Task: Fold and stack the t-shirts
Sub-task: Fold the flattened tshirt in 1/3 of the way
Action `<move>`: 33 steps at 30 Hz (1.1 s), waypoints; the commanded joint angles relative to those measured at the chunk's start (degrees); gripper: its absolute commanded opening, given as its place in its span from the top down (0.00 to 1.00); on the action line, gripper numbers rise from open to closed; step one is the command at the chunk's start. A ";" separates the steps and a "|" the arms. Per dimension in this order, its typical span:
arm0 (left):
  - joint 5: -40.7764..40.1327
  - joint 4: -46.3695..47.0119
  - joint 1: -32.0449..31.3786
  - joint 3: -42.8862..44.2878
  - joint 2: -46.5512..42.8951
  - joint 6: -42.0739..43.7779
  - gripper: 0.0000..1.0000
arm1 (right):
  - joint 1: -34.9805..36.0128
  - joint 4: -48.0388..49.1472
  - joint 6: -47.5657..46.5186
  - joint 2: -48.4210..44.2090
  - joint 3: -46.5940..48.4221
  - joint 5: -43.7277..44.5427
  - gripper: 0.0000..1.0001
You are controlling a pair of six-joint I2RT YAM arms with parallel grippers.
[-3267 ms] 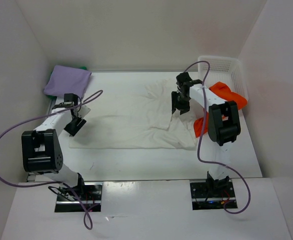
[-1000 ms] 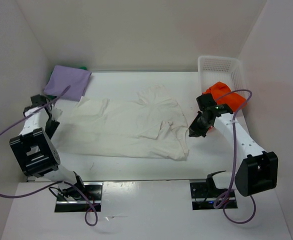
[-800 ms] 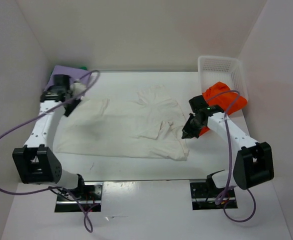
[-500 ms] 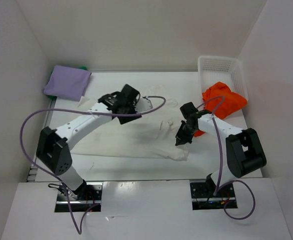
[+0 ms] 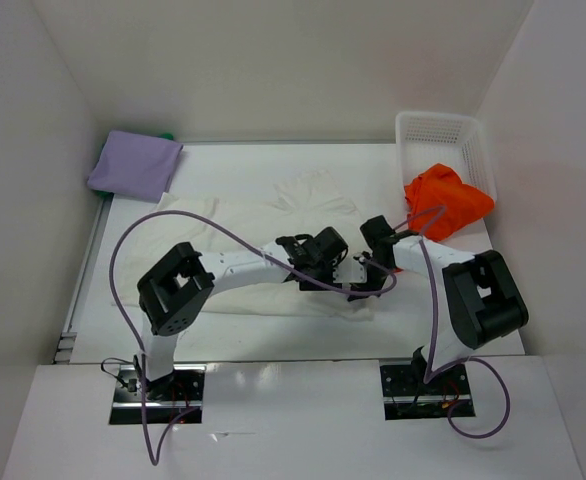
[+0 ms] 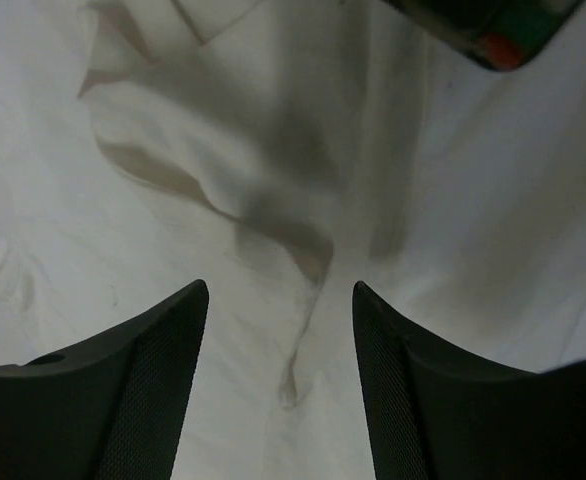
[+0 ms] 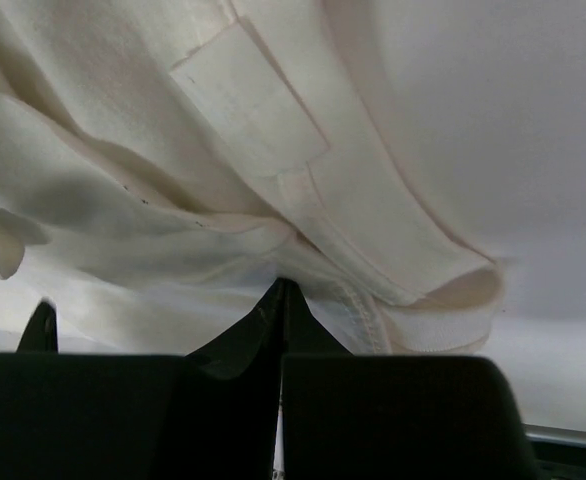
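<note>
**Top external view: both grippers at the right end of the white shirt**

1. Upper left of the frame: the lavender shirt (image 5: 133, 165) lies folded in the table's far corner. A sliver of the green shirt (image 5: 165, 135) shows at its far edge.
2. Centre: the white shirt (image 5: 263, 215) lies spread and creased across the table (image 5: 273, 335).
3. Right of centre: the left gripper (image 5: 352, 279) is low over the shirt's lower right end. The right gripper (image 5: 373, 283) is just beside it.
4. Right: the orange shirt (image 5: 448, 200) lies bunched, partly over the near rim of the basket (image 5: 438, 125).

**Left wrist view**

- The left gripper (image 6: 278, 290) is released. Its fingers (image 6: 158, 380) stand apart above a ridge of white shirt (image 6: 273, 200), with nothing clamped between them.

**Right wrist view**

- The right gripper (image 7: 280, 290) is clenched. Its tips meet in a fold of the white shirt (image 7: 173, 120) beside the hem, and the cloth gathers at that pinch.
</note>
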 commanded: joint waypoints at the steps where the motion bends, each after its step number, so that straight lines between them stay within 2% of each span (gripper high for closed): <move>1: -1.63 3.60 0.70 0.94 2.19 -0.96 0.34 | -0.28 1.96 0.72 0.27 -1.97 1.00 1.00; 6: -2.16 4.73 0.70 -1.26 3.33 -0.96 0.35 | -1.33 1.96 0.72 -0.97 -2.50 1.00 1.00; 11: -3.39 4.13 0.70 -0.56 4.04 -1.48 0.69 | -1.95 1.44 0.10 -0.97 -2.50 1.53 1.00; 14: -3.92 4.12 0.70 -0.56 4.04 -1.49 0.78 | -1.95 1.43 0.10 -0.97 -3.02 1.53 1.00; 16: -5.14 4.12 1.31 -0.56 4.04 -2.18 0.88 | -1.95 1.43 0.10 -0.97 -3.03 1.53 1.00; 20: -11.29 5.26 4.21 -0.56 4.04 -5.61 1.00 | -1.95 1.43 0.10 -1.49 -3.03 2.15 1.00; 27: -11.57 4.92 13.71 1.46 2.99 -14.31 1.00 | -1.95 1.43 0.10 -1.49 -3.55 2.67 1.00; 33: -13.04 4.92 14.33 1.46 2.29 -16.07 0.71 | -1.95 0.29 0.10 -2.02 -1.71 5.21 1.00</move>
